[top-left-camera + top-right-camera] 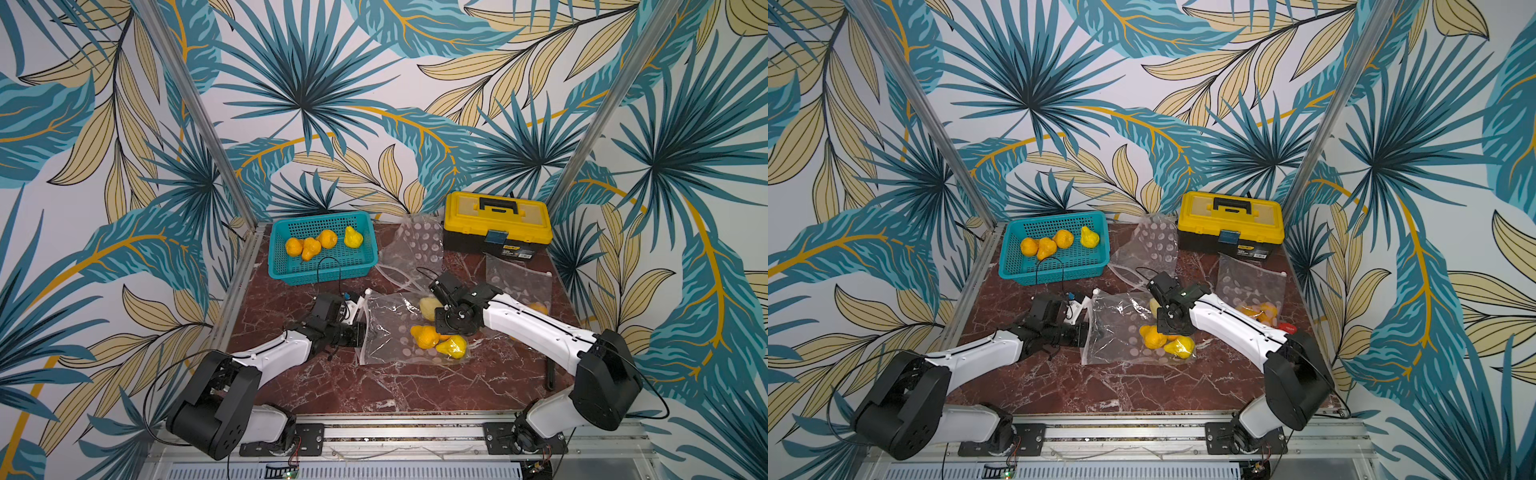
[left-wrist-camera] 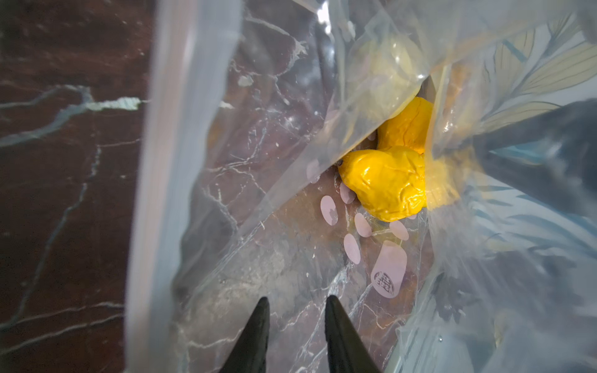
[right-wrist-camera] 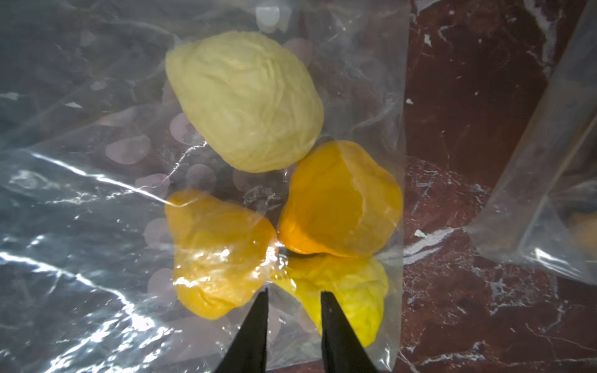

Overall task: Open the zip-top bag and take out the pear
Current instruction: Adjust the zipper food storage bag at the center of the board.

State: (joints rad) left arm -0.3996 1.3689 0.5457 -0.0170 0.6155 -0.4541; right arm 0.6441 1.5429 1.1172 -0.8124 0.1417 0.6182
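The clear zip-top bag (image 1: 386,332) lies flat on the marble table, with its mouth toward my left arm. Several pears sit at its far closed end: a pale one (image 3: 245,100), two orange ones (image 3: 339,197) (image 3: 216,252) and a yellow one (image 3: 349,290). My left gripper (image 2: 297,298) is at the bag's mouth (image 1: 360,332). Its jaws stand a little apart with nothing between them, pointing in past the zip strip (image 2: 181,161) toward an orange pear (image 2: 384,184). My right gripper (image 3: 294,292) hangs just above the pears, outside the plastic, with its jaws slightly apart.
A teal basket (image 1: 320,218) holding several pears stands at the back left, and a yellow toolbox (image 1: 496,222) at the back right. A crumpled bag (image 1: 415,245) lies between them. Another bag (image 1: 519,286) with fruit lies by the right edge.
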